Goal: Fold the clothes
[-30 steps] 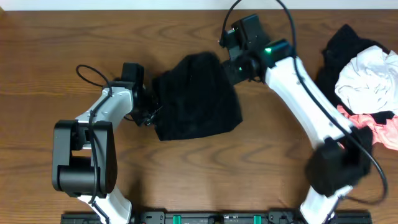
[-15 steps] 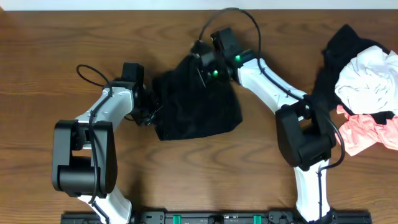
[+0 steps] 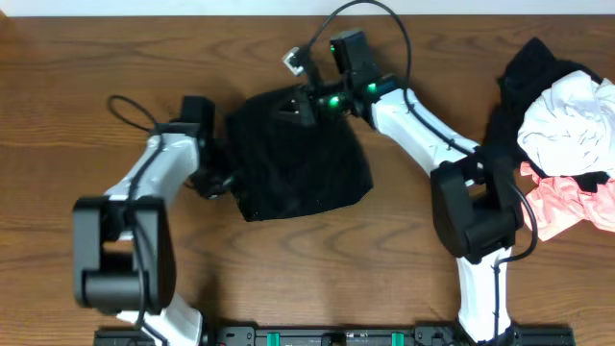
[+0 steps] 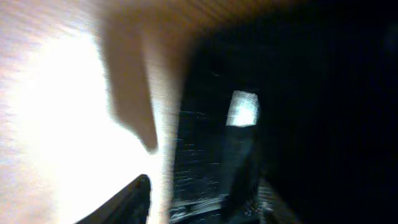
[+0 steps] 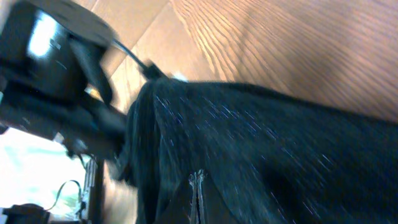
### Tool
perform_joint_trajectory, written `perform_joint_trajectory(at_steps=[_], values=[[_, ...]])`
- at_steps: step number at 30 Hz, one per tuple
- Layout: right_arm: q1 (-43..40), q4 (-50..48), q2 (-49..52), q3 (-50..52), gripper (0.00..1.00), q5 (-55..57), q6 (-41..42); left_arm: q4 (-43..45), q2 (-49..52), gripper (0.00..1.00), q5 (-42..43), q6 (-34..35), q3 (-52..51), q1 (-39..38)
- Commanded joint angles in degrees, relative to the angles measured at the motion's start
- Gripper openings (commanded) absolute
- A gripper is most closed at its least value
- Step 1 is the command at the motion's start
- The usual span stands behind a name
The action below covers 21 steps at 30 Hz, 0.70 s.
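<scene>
A black garment [image 3: 298, 159] lies crumpled in the middle of the wooden table. My right gripper [image 3: 300, 104] is at its far edge, shut and empty above the black fabric. The right wrist view shows the fingertips [image 5: 198, 186] pressed together above the cloth [image 5: 280, 155]. My left gripper [image 3: 219, 179] is at the garment's left edge. In the blurred left wrist view its fingers [image 4: 193, 196] stand apart. The black fabric edge [image 4: 211, 143] lies between them, with bare table showing beside the left finger.
A pile of other clothes sits at the right edge of the table: black [image 3: 527, 77], white [image 3: 572, 120] and pink [image 3: 567, 204] pieces. The right arm's cable loops over the far edge of the table.
My right gripper has swung left from the garment's top right corner to its top middle. My left arm has shifted slightly left, and the garment's left edge has spread with it.
</scene>
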State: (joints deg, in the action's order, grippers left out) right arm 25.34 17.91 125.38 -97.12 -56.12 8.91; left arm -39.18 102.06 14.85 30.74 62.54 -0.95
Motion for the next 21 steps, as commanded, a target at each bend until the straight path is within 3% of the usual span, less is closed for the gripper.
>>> perform_joint_trajectory(at_steps=[1, 5, 8, 11, 15, 19, 21], values=[[-1.6, 2.3, -2.2, -0.4, 0.01, -2.0, 0.9, -0.7, -7.1, 0.63, -9.0, -2.0, 0.9, 3.9], [-1.6, 9.2, -2.3, -0.4, 0.01, -0.4, 0.9, -0.6, -14.3, 0.65, -9.3, -3.2, 0.9, 7.0], [-0.4, 17.3, -2.3, -0.4, 0.01, 5.6, 0.5, 1.0, -17.3, 0.63, -4.7, -6.8, 0.9, 6.5], [1.9, 26.1, -2.3, -0.4, 0.01, 19.6, -0.6, 3.8, -17.6, 0.57, 0.3, -9.8, 0.9, 3.8], [5.4, 32.2, -2.3, -0.4, 0.01, 34.2, -0.6, 9.1, -15.5, 0.48, 1.0, -13.2, 0.8, -1.7], [7.6, 33.1, -2.3, -0.3, 0.01, 37.9, -0.2, 14.8, -12.2, 0.33, 1.0, -13.5, 0.8, -5.9], [8.2, 33.1, -2.2, -0.3, 0.01, 37.9, 0.7, 17.7, -10.3, 0.32, 1.0, -12.4, 0.8, -6.8]])
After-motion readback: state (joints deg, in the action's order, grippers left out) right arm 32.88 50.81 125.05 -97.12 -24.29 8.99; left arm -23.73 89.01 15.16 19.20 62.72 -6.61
